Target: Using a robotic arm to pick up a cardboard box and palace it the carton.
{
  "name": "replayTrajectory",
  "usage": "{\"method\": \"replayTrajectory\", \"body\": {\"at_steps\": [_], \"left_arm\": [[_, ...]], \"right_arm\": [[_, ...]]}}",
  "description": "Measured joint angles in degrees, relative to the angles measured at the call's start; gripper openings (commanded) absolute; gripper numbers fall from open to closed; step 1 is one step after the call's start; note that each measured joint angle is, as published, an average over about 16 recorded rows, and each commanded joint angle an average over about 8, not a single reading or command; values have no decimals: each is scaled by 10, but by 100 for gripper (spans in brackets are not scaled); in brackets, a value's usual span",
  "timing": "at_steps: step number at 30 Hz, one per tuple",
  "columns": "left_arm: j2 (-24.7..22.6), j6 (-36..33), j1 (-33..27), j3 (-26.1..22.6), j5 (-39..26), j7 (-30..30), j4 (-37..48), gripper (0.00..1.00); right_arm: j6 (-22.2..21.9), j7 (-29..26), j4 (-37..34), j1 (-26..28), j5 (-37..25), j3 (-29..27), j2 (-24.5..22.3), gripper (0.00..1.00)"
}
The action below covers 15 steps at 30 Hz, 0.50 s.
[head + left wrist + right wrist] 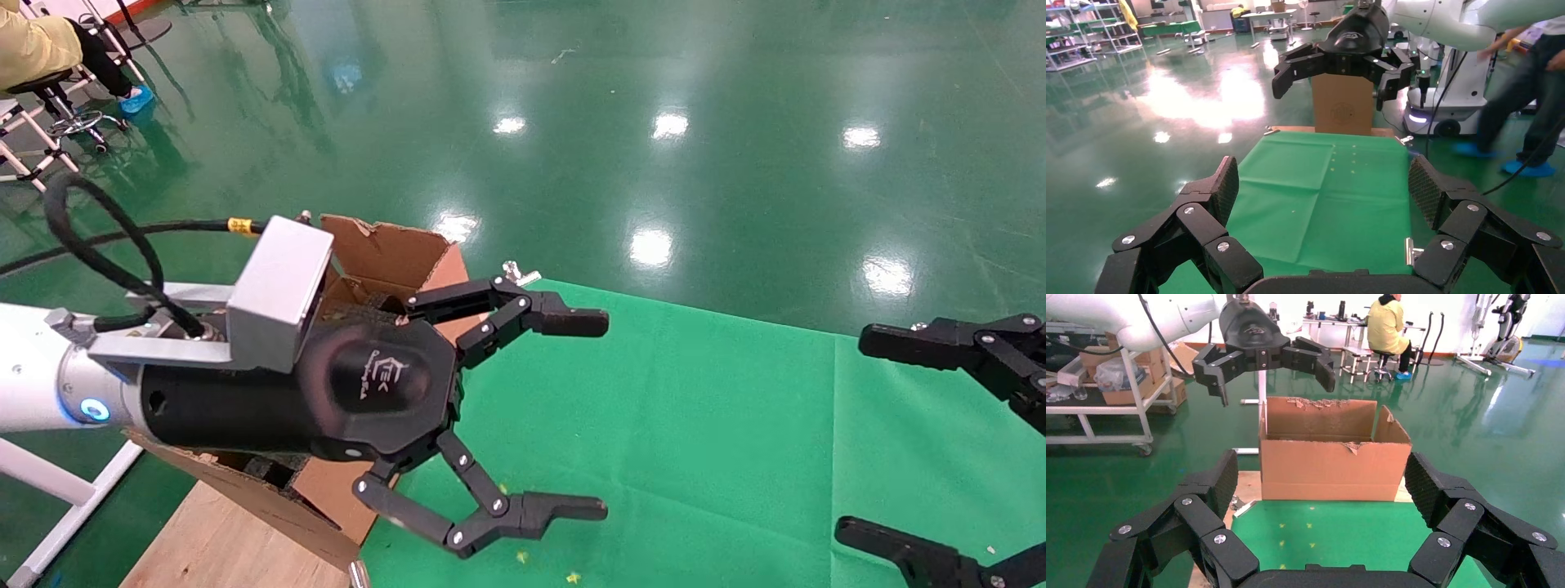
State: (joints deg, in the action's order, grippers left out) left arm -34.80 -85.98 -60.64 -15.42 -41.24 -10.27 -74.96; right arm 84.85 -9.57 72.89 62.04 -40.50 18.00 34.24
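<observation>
The large brown corrugated carton (392, 253) with torn flaps is seen at the left end of the green cloth (695, 425), long axis running away. Above it the white-armed left gripper (564, 416) is held level, jaws wide and empty; the black right gripper (899, 441) is likewise spread wide

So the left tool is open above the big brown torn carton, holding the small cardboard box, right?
Not quite. The left tool is open near the big brown torn carton, but holds nothing; the left wrist view shows only green cloth between its fingers. The small box stands at the other end of the green cloth, beneath the right gripper.
</observation>
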Motion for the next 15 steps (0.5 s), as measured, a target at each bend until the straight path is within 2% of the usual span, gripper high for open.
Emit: {"method": "replayTrajectory", "body": {"at_steps": [15], "left_arm": [[-1, 2, -6, -4, -4, -4, 9, 100]], "right_arm": [[0, 0, 0, 0, 0, 0, 0, 100]]}}
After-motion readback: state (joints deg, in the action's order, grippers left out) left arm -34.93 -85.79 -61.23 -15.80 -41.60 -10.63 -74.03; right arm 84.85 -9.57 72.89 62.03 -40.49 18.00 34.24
